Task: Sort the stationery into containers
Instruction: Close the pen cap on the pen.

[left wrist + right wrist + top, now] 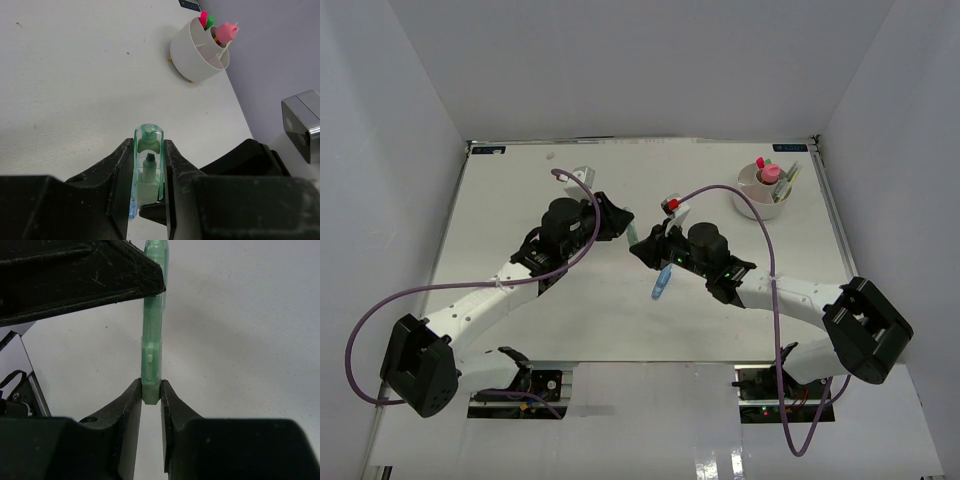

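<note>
Near the middle of the white desk (520,190), the 2 black grippers meet tip to tip, and both hold the same translucent green pen (633,232). The left gripper (149,167) is closed on the pen's rounded, see-through cap end. In the left wrist view that cap stands up between the 2 fingers (120,165), its inner parts showing through the plastic. The right gripper (151,392) pinches the opposite, squared end of the green pen between its fingers (131,405). From there the barrel runs straight away to the dark finger of the left gripper at the top of the right wrist view. The pen spans the short gap between the 2 grippers, and in the right wrist view it appears to be lifted off the desk. A light blue pen (662,283) lies on the desk just nearer than the right gripper, partly under that arm. The low round white tub with inner dividers (760,207) stands well apart, near the far right corner of the desk. It already holds several upright items: a pink-capped stick (227,32) in 1 compartment, and a pink-red cap (203,19) and a green cap (210,21) side by side in another. Thin yellowish sticks also show at its right rim, too small to identify.
</note>
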Available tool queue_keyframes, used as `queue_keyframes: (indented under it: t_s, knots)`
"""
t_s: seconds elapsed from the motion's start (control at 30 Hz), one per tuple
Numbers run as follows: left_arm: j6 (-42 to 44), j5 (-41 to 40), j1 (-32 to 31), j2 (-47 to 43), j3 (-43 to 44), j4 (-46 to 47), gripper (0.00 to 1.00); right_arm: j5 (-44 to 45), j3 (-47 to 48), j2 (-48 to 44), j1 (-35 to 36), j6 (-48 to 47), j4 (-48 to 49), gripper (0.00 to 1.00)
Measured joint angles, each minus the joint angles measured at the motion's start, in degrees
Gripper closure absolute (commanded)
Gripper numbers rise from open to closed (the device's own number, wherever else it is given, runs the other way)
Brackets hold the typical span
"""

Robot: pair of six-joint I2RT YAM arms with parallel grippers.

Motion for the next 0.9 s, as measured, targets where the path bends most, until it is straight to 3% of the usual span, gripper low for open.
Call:
queue_keyframes:
  t_s: [0.6,0.9]
  knots:
    - [0.04,-0.79,-2.51,1.27,0.00,1.88,0.80,4.09,0.04,-2.60,0.02,-0.59,-1.16,0.92]
    - [0.11,-1.86,-3.56,2.56,0.00,2.60,0.90,5.22,0.04,-2.73,0.00,-1.51,-2.71,0.92]
